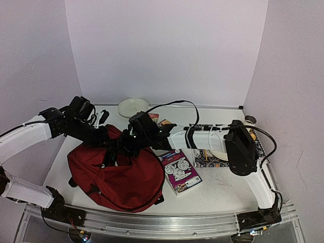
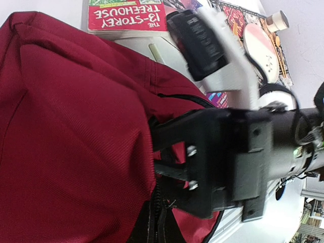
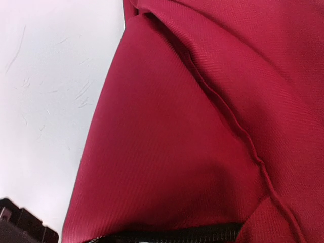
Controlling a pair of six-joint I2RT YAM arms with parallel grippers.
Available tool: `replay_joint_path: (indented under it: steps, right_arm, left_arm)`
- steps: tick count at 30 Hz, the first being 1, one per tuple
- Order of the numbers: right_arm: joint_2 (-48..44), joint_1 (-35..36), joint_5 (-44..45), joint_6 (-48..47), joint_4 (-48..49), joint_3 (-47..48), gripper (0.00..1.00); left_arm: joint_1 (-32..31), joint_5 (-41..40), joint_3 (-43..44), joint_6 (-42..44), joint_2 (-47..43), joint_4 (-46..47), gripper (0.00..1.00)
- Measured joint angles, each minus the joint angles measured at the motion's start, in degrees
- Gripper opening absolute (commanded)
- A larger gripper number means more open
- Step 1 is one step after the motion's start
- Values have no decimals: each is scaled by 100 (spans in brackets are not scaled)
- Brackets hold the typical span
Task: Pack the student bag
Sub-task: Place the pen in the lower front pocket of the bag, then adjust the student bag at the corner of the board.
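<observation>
The student bag (image 1: 119,174), dark red with a black zip, lies at the left middle of the table and fills both wrist views (image 2: 71,126) (image 3: 202,126). My left gripper (image 1: 109,143) sits on the bag's raised top edge by the zip and looks shut on that fabric; its fingertips are hidden. My right gripper (image 1: 129,144) reaches in from the right. Its black fingers (image 2: 172,134) go into the bag's mouth, their tips hidden by red cloth. Whether they hold anything does not show.
A colourful book (image 1: 180,172) lies flat just right of the bag. A red-covered book (image 2: 126,17) lies behind the bag. A patterned mat (image 1: 207,159) carries a pale plate (image 2: 260,45). A white plate (image 1: 132,107) sits at the back wall, a small cup (image 1: 249,119) at the back right.
</observation>
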Motion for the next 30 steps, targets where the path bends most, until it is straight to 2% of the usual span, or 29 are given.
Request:
replay_joint_path:
  steps: [6,13,21,30]
  right_arm:
    - [139,22,-76,-74,15,170,49]
    - [33,21,-131,-538,23,2,50]
    - [-862,11,152,-1588,-536,-814,50]
    - [-1941,-30,1116,-2728,-1609,-1579,55]
  left_arm:
    - [10,-135,-23,-62,-23,15,0]
    - [7,-371,-23,-70,-68,12,0]
    - [-12,-969,-19,71,-68,-182,0]
    - [-16,-2167,266,447,-65,-852,0]
